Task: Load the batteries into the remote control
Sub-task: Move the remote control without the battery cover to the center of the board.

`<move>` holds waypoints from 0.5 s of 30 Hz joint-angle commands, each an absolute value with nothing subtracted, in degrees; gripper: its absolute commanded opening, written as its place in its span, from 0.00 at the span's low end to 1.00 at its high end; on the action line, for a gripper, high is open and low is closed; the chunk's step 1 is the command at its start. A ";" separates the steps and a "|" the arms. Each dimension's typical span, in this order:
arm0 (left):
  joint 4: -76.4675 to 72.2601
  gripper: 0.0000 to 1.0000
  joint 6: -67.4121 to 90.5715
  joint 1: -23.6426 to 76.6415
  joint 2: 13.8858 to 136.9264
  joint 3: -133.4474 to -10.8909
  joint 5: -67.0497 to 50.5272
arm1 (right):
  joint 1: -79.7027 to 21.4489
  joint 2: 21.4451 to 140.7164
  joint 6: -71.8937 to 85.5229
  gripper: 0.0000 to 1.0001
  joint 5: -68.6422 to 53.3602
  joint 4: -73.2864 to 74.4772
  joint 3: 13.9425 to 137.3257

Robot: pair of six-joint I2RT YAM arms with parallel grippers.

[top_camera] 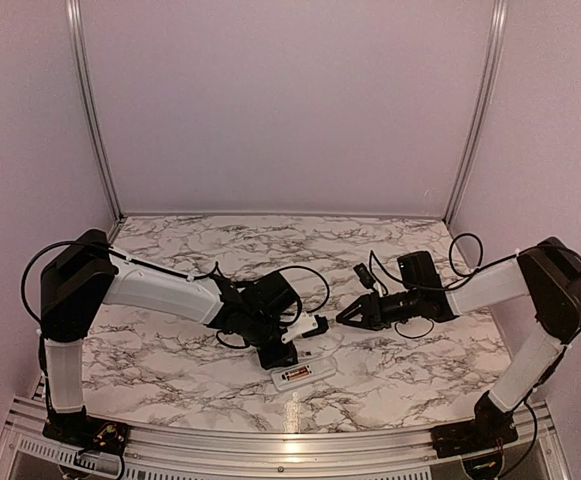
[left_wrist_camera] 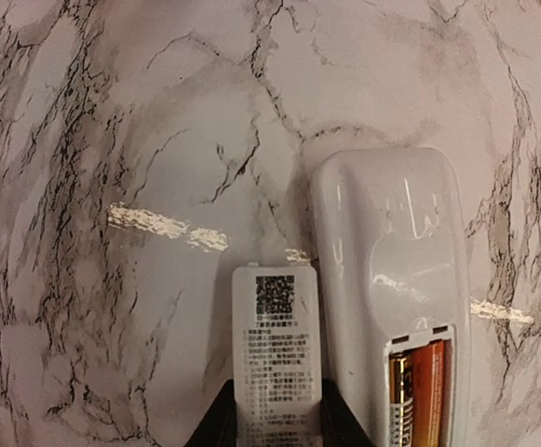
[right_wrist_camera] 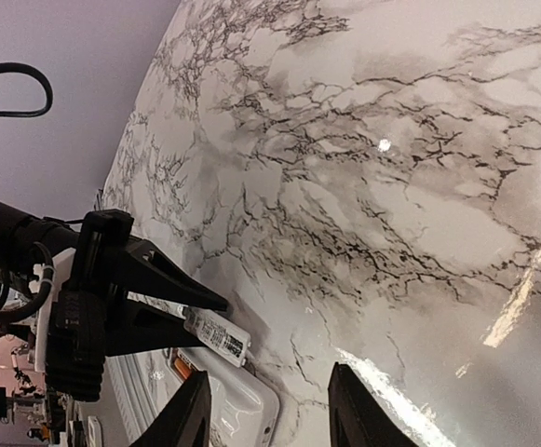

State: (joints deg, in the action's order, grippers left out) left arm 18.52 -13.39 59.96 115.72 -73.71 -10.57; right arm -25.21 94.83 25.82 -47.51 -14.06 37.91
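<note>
The white remote control lies face down on the marble table. Its battery recess is uncovered and holds two coppery-orange batteries, side by side. The remote's plain back fills the right of the left wrist view. My left gripper is shut on a small white battery cover printed with a QR code, and holds it just left of the remote. The right wrist view shows that cover above the remote. My right gripper is open and empty, to the right of the cover.
The marble tabletop is enclosed by pale walls with aluminium posts. Black cables loop from both arms. A metal rail runs along the near edge.
</note>
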 commanded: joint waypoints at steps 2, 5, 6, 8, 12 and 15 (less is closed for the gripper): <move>21.50 0.14 -10.10 59.14 111.64 -73.90 -8.09 | -24.91 92.14 24.19 0.42 -48.01 -11.20 36.55; 24.34 0.15 -10.60 58.62 107.69 -73.85 -6.04 | -24.92 90.86 23.98 0.43 -48.86 -10.77 36.40; 26.15 0.16 -10.78 58.67 106.42 -73.95 -5.63 | -24.88 90.39 23.70 0.43 -48.92 -10.41 36.43; 29.52 0.17 -10.93 59.00 104.32 -74.51 -6.21 | -24.87 89.66 22.65 0.43 -48.46 -8.97 36.75; 36.16 0.19 -9.33 60.91 103.44 -76.62 -6.91 | -24.87 89.17 20.93 0.44 -47.56 -6.60 37.75; 41.48 0.21 -7.11 62.19 105.70 -79.99 -6.40 | -24.87 89.31 20.71 0.44 -47.70 -6.42 37.91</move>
